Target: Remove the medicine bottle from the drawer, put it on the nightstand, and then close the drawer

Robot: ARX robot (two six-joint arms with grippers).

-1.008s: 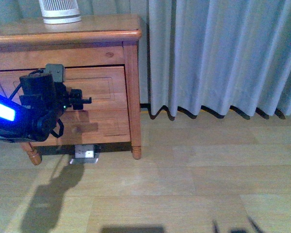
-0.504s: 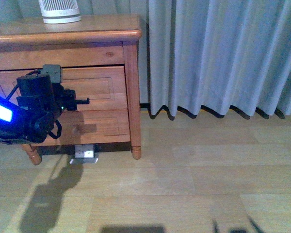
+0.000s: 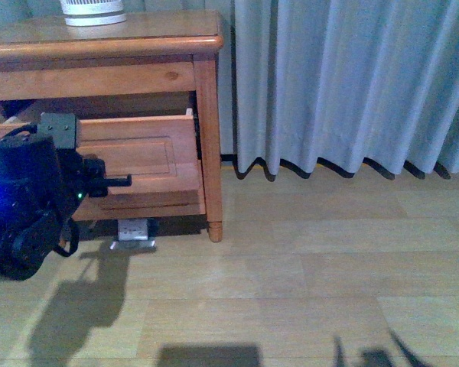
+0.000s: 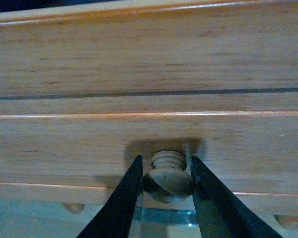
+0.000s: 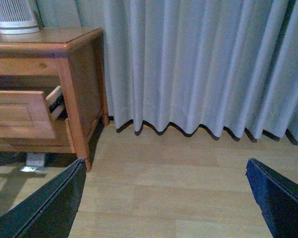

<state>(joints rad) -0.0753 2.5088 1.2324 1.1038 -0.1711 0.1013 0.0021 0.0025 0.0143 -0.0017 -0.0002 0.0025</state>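
Note:
The reddish-brown nightstand (image 3: 138, 42) stands at the left, and its upper drawer (image 3: 149, 153) is pulled partly out. A dark gap shows above the drawer front. My left gripper (image 3: 127, 181) is at that front and hides the knob in the front view. In the left wrist view the round wooden knob (image 4: 168, 179) sits pinched between the two black fingers of the left gripper (image 4: 166, 161). The right wrist view shows the drawer (image 5: 20, 114) sticking out, and my right gripper (image 5: 165, 166) hangs open above bare floor. The medicine bottle is out of view, and the drawer's inside is hidden.
A white ribbed device (image 3: 93, 11) stands on the nightstand top. Grey curtains (image 3: 344, 84) hang down to the wooden floor (image 3: 291, 290) on the right. A small grey-white object (image 3: 134, 233) lies under the nightstand. The lower drawer (image 3: 141, 205) is closed.
The upper drawer has slid out toward me with my left gripper on its knob. The left arm has drawn back and lower. The right gripper has not moved.

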